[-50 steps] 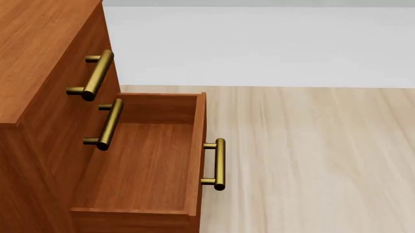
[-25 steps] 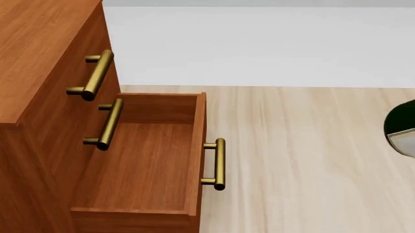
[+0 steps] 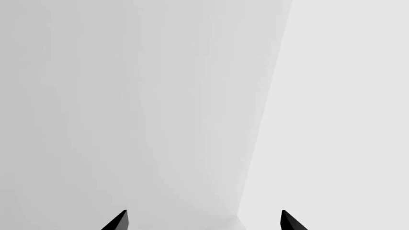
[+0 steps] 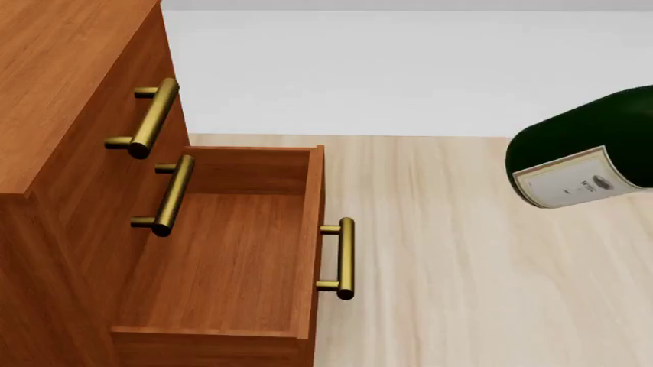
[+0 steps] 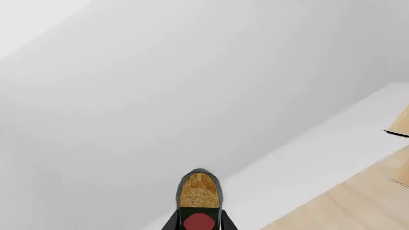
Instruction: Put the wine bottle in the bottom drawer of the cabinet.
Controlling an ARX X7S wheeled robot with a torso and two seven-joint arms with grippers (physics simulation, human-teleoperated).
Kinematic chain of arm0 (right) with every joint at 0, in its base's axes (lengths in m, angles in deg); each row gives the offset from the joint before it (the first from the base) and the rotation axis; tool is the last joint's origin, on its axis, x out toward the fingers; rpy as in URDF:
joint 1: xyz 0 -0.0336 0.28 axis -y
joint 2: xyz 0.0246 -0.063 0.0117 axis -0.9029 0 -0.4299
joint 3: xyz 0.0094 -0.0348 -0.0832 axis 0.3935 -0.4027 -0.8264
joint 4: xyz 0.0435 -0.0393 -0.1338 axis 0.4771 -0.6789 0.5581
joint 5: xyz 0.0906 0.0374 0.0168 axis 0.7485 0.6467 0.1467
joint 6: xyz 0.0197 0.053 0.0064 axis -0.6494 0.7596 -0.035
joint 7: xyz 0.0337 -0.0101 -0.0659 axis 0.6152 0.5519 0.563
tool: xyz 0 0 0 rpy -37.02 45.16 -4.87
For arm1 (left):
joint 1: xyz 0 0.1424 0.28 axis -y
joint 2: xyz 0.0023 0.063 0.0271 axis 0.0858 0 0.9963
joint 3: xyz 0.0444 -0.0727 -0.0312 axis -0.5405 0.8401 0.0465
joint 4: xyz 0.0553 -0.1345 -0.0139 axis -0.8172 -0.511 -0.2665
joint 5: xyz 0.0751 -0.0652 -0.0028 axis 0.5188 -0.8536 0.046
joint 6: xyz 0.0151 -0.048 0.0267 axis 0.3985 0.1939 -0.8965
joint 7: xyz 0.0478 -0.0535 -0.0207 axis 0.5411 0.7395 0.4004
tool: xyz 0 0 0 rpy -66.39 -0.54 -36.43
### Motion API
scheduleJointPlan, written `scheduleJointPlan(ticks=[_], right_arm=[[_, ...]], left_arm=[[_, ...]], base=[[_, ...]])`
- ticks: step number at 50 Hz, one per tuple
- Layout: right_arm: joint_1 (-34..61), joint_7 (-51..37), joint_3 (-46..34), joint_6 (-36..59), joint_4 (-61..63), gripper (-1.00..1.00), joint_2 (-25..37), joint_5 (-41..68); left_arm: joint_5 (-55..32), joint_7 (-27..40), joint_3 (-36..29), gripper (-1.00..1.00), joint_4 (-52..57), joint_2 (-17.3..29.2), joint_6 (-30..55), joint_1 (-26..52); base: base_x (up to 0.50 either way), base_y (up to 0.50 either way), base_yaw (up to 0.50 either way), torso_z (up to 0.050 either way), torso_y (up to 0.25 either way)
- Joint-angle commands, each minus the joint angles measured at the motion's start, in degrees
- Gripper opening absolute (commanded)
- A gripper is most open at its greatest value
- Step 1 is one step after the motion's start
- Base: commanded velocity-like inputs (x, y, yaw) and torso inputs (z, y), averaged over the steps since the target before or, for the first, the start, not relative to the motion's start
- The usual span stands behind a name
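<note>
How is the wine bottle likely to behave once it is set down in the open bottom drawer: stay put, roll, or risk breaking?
The wine bottle looks like rigid dark glass, so probably heavy for its size and breakable if dropped. Its round body would likely roll if laid on its side on the flat floor of the bottom drawer. The smooth surface may be slippery to grip.

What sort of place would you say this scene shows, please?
Probably a bare simulated room in a home: a reddish wooden cabinet with brass handles, its bottom drawer open, a pale wooden tabletop, a plain white wall and a wine bottle.

Glossy green glass wine bottle (image 4: 586, 149), matt wooden cabinet (image 4: 61, 99), brass handles.
</note>
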Motion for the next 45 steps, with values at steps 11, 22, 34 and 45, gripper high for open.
scheduleJointPlan(ticks=[11, 22, 34, 45], right_arm=[[14.7, -5.8, -18.3, -1.8, -7.4, -1.0, 1.7, 7.7], [24.8, -9.7, -28.0, -0.5, -12.0, -1.0, 2.0, 10.9], [35.3, -14.6, -38.7, -0.4, -19.3, -1.0, -1.4, 14.8], [35.8, -16.7, -40.9, -5.8, -24.7, -1.0, -4.1, 22.6]], left_arm=[[1.2, -1.6, -0.4, 1.0, -0.7, -0.8, -0.2, -0.3], [4.2, -6.5, -0.6, 1.0, -2.5, -3.2, -1.0, -0.9], [4.1, -6.4, -1.0, 1.0, -2.3, -2.9, -1.0, -0.9], [4.3, -6.7, -1.1, 1.0, -2.0, -2.6, -0.9, -1.2]], base=[[0.0, 0.0, 0.0, 0.0, 0.001], [0.0, 0.0, 0.0, 0.001, 0.001], [0.0, 0.0, 0.0, 0.0, 0.0], [0.0, 0.0, 0.0, 0.0, 0.001]])
